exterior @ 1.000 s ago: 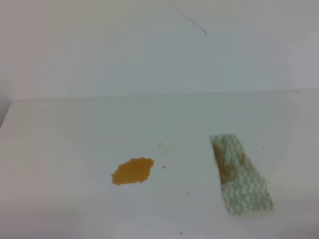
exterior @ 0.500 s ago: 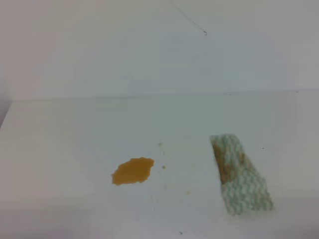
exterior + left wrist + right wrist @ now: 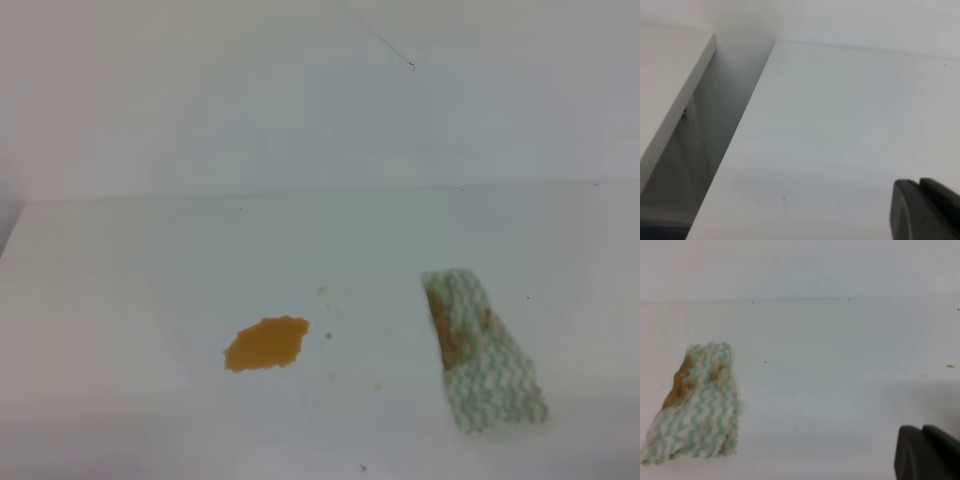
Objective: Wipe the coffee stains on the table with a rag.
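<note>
Exterior high view. Table (image 3: 120,260): plain white, flat, smooth. Coffee stains (image 3: 266,343): one orange-brown oval puddle toward the near edge, left of the middle, with a few small specks to its right. Rag (image 3: 482,350): oblong white cloth, green wavy net pattern, brown blotches at its far end; it lies flat toward the near right corner, well apart from the puddle. No arm or gripper shows here.

Left wrist view. Bare tabletop up to its left edge, a gap and a second white surface beyond. Left gripper (image 3: 926,210): only a dark tip at the lower right, the two fingers apparently pressed together, holding nothing. No rag or stain shows.

Right wrist view. Rag lies flat at the lower left. Right gripper (image 3: 926,453): dark tip at the lower right, closed and empty, well apart from the rag.

Handling, judged: the rag looks thin, light, limp. It likely bunches when pinched and slides easily on the smooth top. Best hold: the clean green near end, pinched from above.
</note>
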Controlling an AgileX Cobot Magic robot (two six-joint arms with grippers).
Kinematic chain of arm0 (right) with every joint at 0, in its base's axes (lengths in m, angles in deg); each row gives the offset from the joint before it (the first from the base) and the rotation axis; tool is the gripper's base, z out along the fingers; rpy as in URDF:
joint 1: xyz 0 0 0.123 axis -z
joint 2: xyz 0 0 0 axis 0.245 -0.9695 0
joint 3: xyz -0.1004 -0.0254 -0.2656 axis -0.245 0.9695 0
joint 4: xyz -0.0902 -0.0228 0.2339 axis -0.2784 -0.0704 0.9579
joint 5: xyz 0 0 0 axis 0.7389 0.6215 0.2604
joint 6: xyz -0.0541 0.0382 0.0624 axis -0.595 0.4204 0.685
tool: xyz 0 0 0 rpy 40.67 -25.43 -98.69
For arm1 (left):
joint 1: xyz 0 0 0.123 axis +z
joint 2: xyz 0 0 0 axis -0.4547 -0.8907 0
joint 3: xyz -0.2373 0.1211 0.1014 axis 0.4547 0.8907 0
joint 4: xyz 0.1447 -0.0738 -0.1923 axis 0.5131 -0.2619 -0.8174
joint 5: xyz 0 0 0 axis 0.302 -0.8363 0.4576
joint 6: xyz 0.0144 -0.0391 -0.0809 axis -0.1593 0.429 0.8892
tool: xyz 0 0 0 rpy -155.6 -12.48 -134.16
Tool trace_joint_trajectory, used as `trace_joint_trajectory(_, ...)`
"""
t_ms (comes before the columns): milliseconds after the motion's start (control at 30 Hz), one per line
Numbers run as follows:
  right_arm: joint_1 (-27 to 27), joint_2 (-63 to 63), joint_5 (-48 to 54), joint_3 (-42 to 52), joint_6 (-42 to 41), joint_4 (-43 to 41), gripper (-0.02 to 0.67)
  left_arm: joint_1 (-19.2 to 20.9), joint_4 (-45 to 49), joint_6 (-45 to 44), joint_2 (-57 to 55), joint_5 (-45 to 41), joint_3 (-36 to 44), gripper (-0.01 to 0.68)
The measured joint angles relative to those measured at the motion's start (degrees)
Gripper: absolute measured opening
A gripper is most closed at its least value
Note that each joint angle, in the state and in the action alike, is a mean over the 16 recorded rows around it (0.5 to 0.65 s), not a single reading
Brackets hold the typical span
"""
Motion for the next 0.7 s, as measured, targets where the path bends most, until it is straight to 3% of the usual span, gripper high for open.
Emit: trace_joint_trajectory(700, 0.0, 0.0, -24.6, -1.4, 6.3, 10.0, -0.001, 0.0, 0.0, 0.0, -0.5, -0.1, -0.1, 0.001)
